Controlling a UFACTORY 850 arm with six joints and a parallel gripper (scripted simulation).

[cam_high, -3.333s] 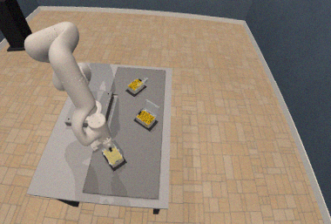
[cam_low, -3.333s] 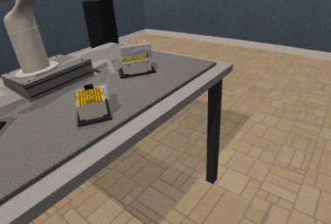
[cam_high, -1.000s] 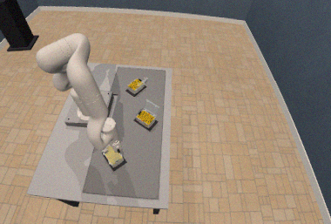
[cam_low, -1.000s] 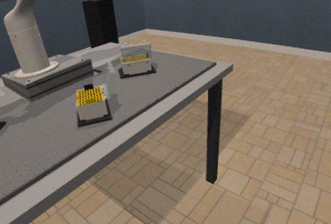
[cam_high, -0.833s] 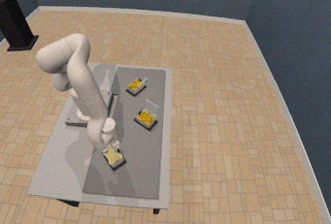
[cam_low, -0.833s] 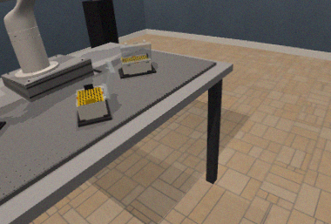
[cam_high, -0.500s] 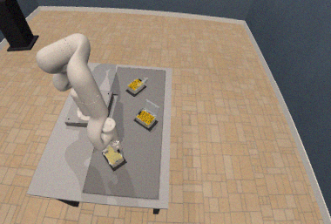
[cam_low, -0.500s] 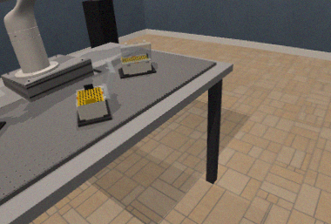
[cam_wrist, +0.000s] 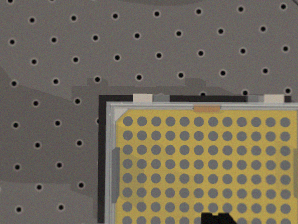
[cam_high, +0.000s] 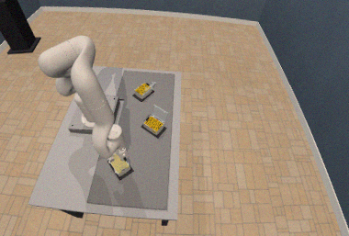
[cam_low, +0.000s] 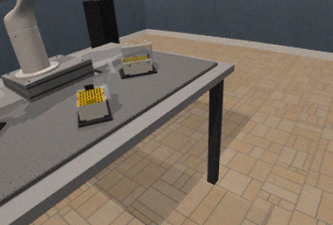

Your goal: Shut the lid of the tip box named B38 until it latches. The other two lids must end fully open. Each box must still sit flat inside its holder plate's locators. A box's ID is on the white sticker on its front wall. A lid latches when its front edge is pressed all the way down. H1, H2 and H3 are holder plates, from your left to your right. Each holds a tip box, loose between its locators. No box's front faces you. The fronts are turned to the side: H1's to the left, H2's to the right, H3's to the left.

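Note:
My gripper [cam_high: 122, 153] [cam_wrist: 218, 219] is shut, with nothing seen between its fingers. Its black tips show at the bottom of the wrist view, over a box [cam_high: 120, 166] [cam_wrist: 206, 165] with a yellow rack. That box is in the holder nearest the top camera. Its clear lid appears to lie down over the rack; whether it is latched, or whether the tips touch it, I cannot tell. The middle box [cam_high: 154, 124] [cam_low: 93, 106] has its clear lid [cam_high: 160, 111] raised. The far box [cam_high: 143, 89] [cam_low: 138, 66] also has its clear lid [cam_low: 137, 50] raised. No sticker is readable.
The boxes' dark holder plates [cam_high: 162, 134] [cam_low: 95, 123] [cam_wrist: 101, 165] stand on the grey perforated mat [cam_high: 142, 189] [cam_low: 48, 150] [cam_wrist: 45, 100]. The arm's base plate [cam_high: 81, 130] [cam_low: 61, 81] is beside the mat. The arm hangs over the near part of the table in the top view.

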